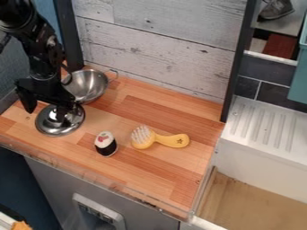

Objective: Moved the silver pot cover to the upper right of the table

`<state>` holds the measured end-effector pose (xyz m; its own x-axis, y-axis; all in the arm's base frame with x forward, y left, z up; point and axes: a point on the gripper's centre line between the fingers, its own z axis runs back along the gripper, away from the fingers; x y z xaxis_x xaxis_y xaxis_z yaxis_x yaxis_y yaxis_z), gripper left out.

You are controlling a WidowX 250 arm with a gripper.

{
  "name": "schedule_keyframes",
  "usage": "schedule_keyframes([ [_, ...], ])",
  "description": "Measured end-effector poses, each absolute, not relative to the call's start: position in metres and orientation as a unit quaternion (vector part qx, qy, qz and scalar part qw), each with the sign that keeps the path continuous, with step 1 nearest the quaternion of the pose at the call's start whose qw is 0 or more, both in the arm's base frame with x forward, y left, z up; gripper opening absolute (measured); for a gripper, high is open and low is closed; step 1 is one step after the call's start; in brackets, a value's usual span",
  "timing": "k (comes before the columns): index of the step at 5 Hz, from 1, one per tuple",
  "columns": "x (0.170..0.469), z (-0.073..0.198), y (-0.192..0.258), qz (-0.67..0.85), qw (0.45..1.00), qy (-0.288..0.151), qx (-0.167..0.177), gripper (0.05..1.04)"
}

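Nearest on the bench [174,173], a toy sushi roll [106,144] stands right of the silver lid [51,124], at left under the spread tool [51,107]. Just beyond sits a metal pot [90,86]; rightward, a yellow brush [171,140] lies.

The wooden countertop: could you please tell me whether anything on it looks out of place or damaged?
The yellow brush looks out of place: it appears to be a hairbrush, lying near a toy sushi roll, pot and lid. Nothing looks spilled or damaged.
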<state>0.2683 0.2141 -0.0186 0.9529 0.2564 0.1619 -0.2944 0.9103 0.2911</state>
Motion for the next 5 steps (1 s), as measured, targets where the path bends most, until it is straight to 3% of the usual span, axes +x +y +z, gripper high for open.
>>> schedule_keyframes([
  [2,0.274,-0.027,0.209,0.129,0.982,-0.05,0.125,1.001],
  [3,0.281,-0.028,0.209,0.127,0.984,-0.05,0.116,0.946],
  [5,0.283,-0.028,0.211,0.13,0.983,-0.05,0.117,0.375],
])
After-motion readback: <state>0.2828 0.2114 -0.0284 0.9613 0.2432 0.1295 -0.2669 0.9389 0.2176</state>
